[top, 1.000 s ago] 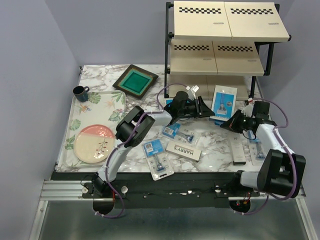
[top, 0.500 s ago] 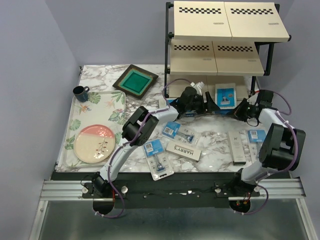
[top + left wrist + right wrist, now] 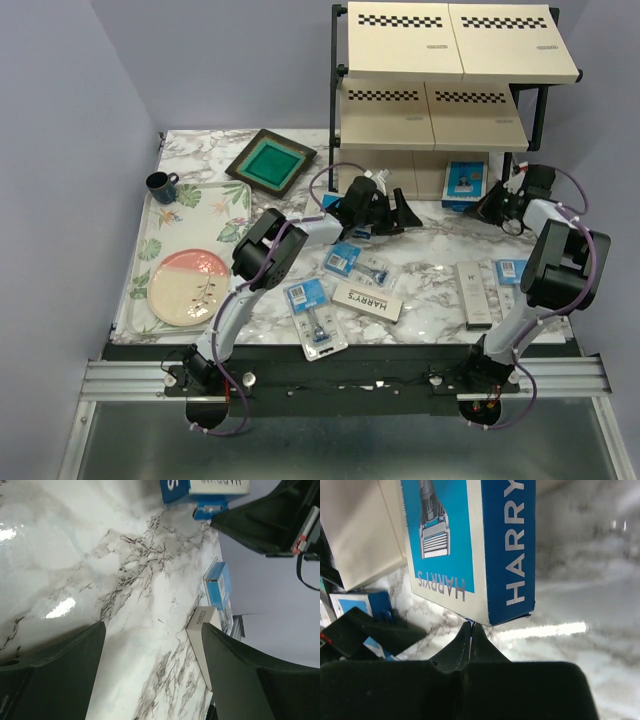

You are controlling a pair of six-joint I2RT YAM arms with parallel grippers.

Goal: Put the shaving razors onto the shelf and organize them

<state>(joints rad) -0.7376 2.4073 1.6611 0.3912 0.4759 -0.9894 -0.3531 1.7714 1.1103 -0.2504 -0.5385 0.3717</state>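
Left fingers [image 3: 50, 680]: released, spread wide above the bench [image 3: 430, 250], grasping nothing. Right fingers [image 3: 462, 647]: clenched together, tips touching the lower corner of the blue HARRY'S box [image 3: 465, 182]. This box stands at the bottom tier of the shelf [image 3: 385, 125], bench 2 o'clock. A white HARRY'S box [image 3: 367, 300] lies flat near 6 o'clock.

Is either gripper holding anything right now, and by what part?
Nothing is held. The left gripper is open and empty; the right gripper is shut, tips against a corner of the blue Harry's box.
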